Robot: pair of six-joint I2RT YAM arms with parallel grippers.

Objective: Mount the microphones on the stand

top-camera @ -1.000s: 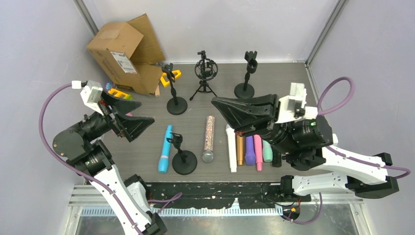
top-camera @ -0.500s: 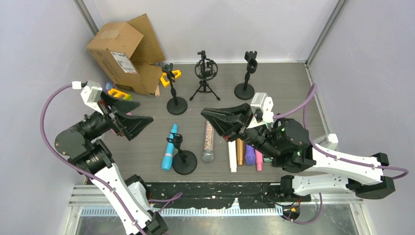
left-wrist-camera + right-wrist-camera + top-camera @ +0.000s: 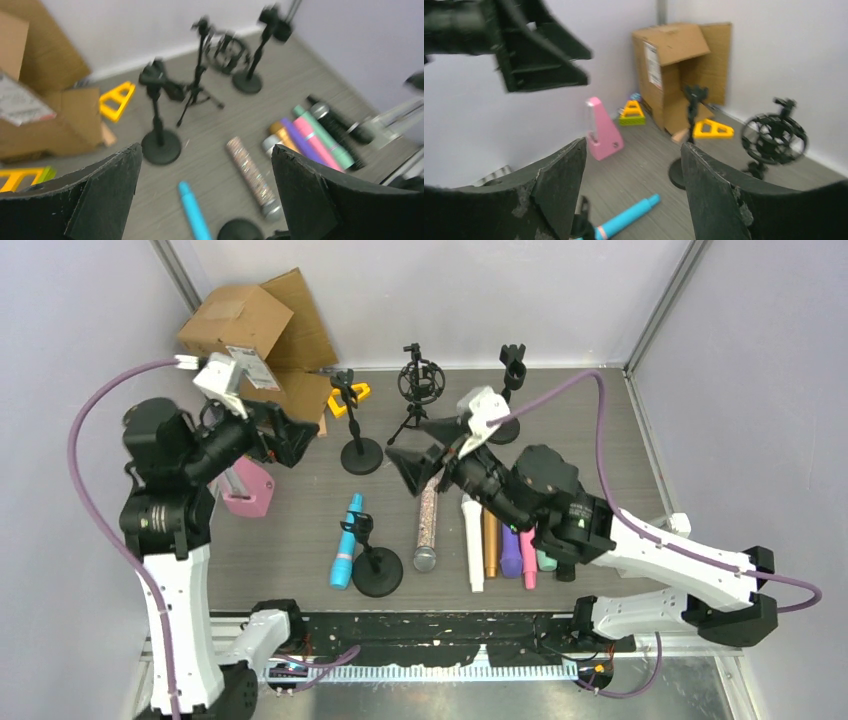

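Grey table (image 3: 290, 530) held nine microphones (image 3: 427, 515) lying flat, four stands (image 3: 361, 454) upright.
Left gripper (image 3: 205, 150) and right gripper (image 3: 633, 145) both gaped wide, empty.

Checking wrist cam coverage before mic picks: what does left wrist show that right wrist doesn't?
Only left wrist: the silver-glitter microphone and the row of gold, purple, pink, mint and black microphones lying on the table. Only right wrist: the pink wedge near the wall, and the left gripper, open, at upper left. Both: the cyan microphone, the cardboard box and the shock-mount stand.
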